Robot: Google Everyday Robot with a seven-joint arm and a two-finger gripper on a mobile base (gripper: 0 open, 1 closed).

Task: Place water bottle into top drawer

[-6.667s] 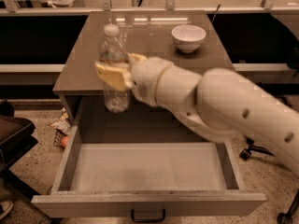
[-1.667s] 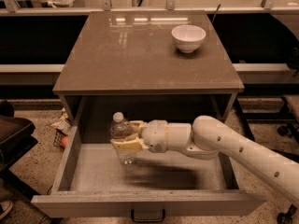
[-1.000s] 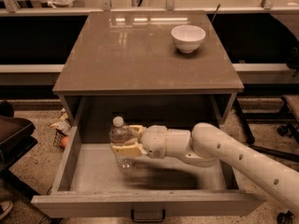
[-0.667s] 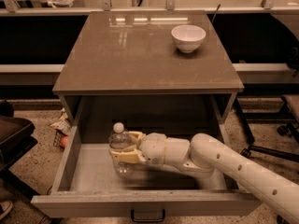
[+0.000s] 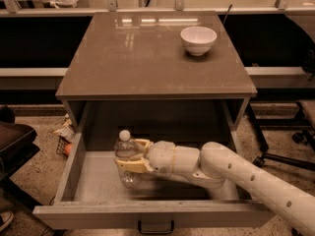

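Lowered further: water bottle (image 5: 126, 149) upright inside top drawer (image 5: 98, 183), left of centre, pincer (image 5: 131, 155) opening around it.

Cream-white gripper (image 5: 129, 154) with pale yellow fingers (image 5: 129, 164) opens around the clear, white-capped water bottle (image 5: 124, 145) inside the grey-brown top drawer (image 5: 74, 156); a white bowl (image 5: 198, 39) sits on the glossy brown cabinet top (image 5: 147, 58).

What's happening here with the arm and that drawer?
The robot's gripper is inside the open top drawer, opening around an upright water bottle, left of centre. The bottle's base is at or just above the drawer floor; I cannot tell whether it touches. It is being let go. A bowl sits on the cabinet top.
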